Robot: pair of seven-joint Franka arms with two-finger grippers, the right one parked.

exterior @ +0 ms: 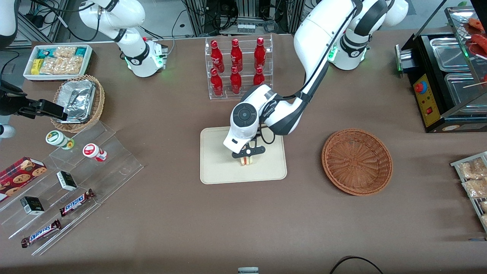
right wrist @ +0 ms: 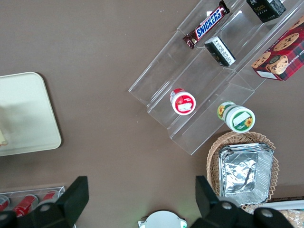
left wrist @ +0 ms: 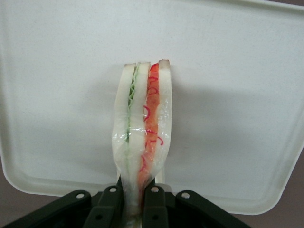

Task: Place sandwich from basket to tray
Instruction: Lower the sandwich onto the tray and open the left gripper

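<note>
the sandwich is a thin wedge of pale soft bread in clear glossy wrap, with a wavy green layer and a red-orange layer along its cut edge. it stands on edge over the tray, a flat, smooth cream-beige rectangle with rounded corners and a low rim. in the front view the sandwich sits just toward four o'clock of the tray's middle, with bare tray surface around it and the rim nearest the front camera a short way off.

the gripper is over the tray, its black fingers clamped on the narrow end of the sandwich, squeezing the bread layers together there. whether the sandwich touches the tray surface cannot be told.

the basket, round, shallow, reddish-brown woven wicker, lies at three o'clock of the tray with brown tablecloth between them. a clear rack of red bottles stands at twelve o'clock of the tray.
</note>
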